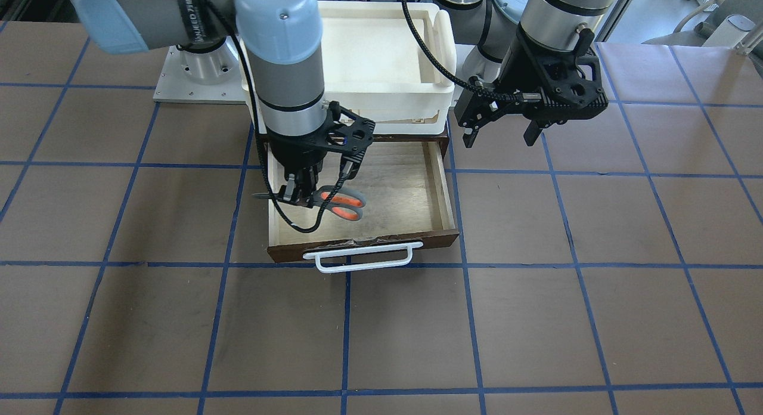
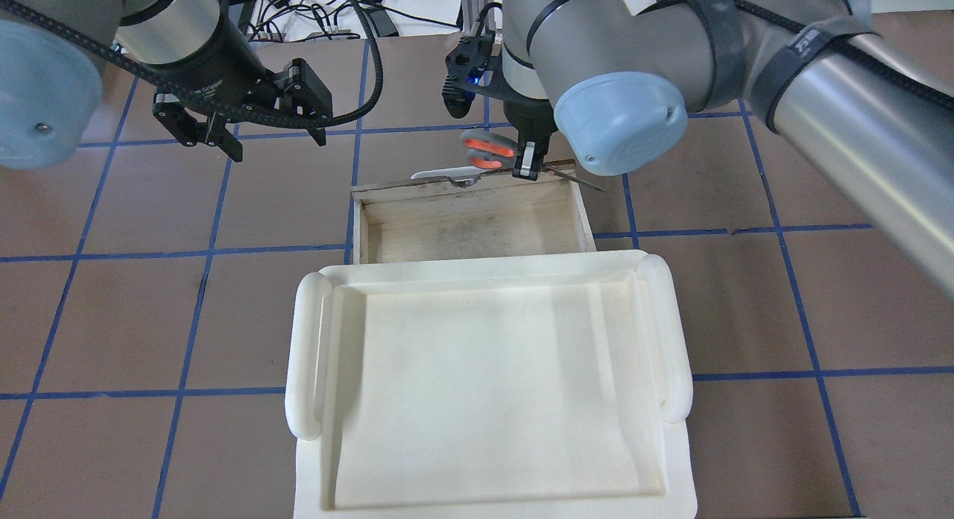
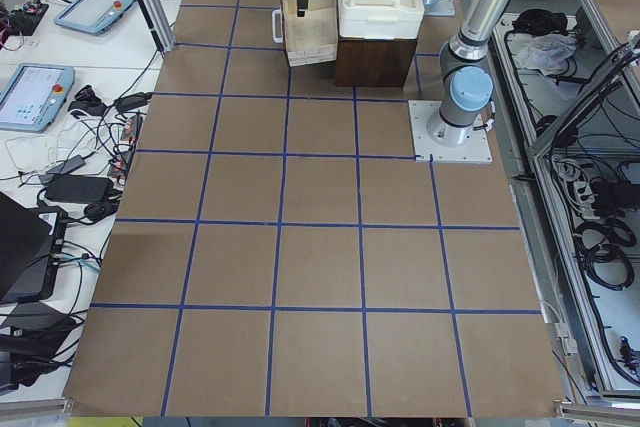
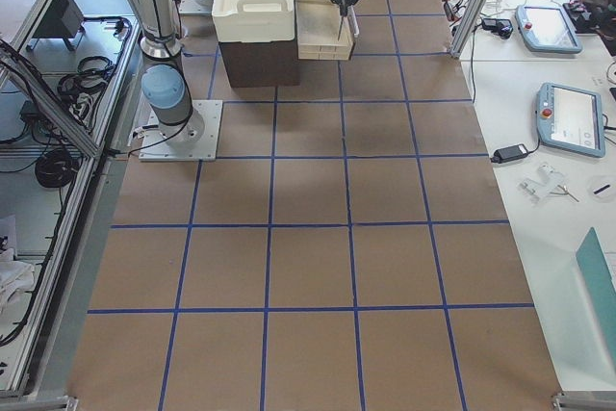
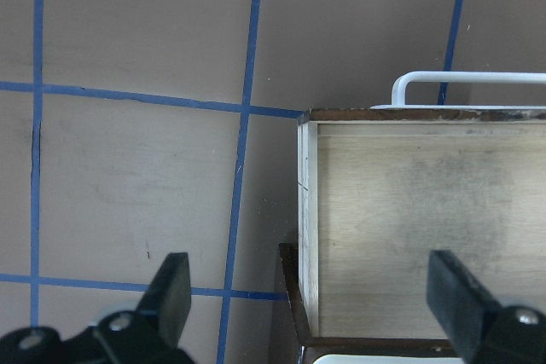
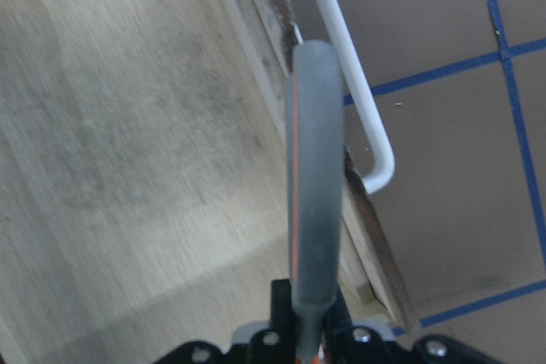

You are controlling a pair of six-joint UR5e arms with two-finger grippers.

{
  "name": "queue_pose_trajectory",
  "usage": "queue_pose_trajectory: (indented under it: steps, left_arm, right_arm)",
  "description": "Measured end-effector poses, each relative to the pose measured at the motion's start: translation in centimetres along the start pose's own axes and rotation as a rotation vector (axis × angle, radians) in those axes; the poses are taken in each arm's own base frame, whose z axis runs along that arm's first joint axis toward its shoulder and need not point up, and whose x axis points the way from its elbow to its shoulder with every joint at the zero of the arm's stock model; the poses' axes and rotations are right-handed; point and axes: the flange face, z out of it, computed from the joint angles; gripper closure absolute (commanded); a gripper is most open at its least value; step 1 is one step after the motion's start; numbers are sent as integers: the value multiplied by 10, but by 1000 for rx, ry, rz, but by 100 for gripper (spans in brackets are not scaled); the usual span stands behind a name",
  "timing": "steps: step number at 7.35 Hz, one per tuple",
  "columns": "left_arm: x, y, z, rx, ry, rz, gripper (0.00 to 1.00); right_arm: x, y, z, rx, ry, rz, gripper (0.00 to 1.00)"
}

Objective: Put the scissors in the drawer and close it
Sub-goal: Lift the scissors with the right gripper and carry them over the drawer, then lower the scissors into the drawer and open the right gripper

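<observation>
Nearest the front camera, the white bar handle is seen on the dark brown front of the shallow wooden drawer, which stands pulled out over the brown paper-covered table with blue tape lines. Just behind that front, the small grey-handled scissors with orange-red loop linings are held above the pale plywood floor and are not yet laid in it. Whether any part touches the wood cannot be told. They are clamped near the pivot by the right gripper. The loops are turned toward the drawer's middle and the dark blades are pointed outward, with the tip appearing to pass over the side wall on the robot's right.

That overhang is judged the main risk. If the scissors are let go as they hang, the blade could be caught on the wall and left propped on the rim. The drawer could then be jammed against the dark brown cabinet under the white plastic bin when pushed shut.

The right arm is extended over the drawer, its wrist turned straight down. Farther back, the left gripper is hung beside the drawer's other side, above the table, fingers spread wide with nothing between them
</observation>
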Motion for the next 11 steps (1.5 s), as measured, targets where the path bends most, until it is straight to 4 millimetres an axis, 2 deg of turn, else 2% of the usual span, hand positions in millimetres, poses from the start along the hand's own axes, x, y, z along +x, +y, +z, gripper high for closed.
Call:
queue_pose_trajectory:
  steps: [2, 4, 7, 11]
  left_arm:
    - [0, 0, 0, 0, -1, -1, 0]
    - [-1, 0, 0, 0, 0, -3, 0]
    - [-2, -1, 0, 0, 5, -6, 0]
    - [-2, -1, -1, 0, 6, -7, 0]
  right_arm:
    - [-37, -30, 10, -10, -15, -13, 100]
    - [-52, -46, 21, -24, -25, -52, 100]
    - [-47, -54, 45, -49, -14, -189, 100]
    - [-39, -59, 57, -50, 11, -262, 100]
